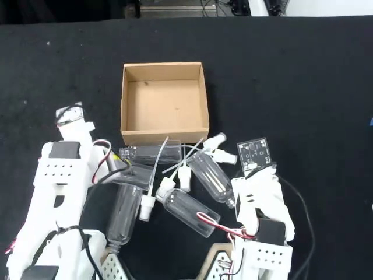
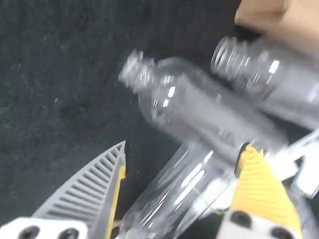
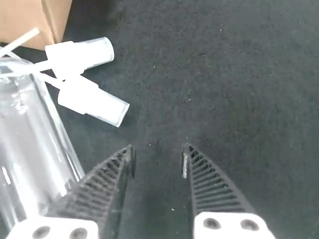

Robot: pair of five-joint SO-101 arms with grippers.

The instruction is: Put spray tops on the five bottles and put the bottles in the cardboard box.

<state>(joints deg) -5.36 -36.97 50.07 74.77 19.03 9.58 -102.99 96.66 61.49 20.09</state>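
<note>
Several clear bottles lie uncapped on the black table in front of the cardboard box (image 1: 165, 104). Loose white spray tops (image 1: 185, 178) with thin tubes lie among them. My left gripper (image 2: 184, 146) is open, its grey and yellow fingers on either side of one bottle (image 2: 169, 199); two more bottles (image 2: 199, 109) lie just beyond. In the high view the left gripper (image 1: 118, 167) is at the left end of the pile. My right gripper (image 3: 158, 148) is open over bare table, with two spray tops (image 3: 92, 102) ahead and a bottle (image 3: 30, 144) beside one finger.
The box is open at the top, and its front wall (image 1: 165, 135) touches the nearest bottle (image 1: 152, 153). A box corner (image 3: 30, 15) sits beyond the spray tops. Black cloth extends to the right of the pile (image 1: 315, 116).
</note>
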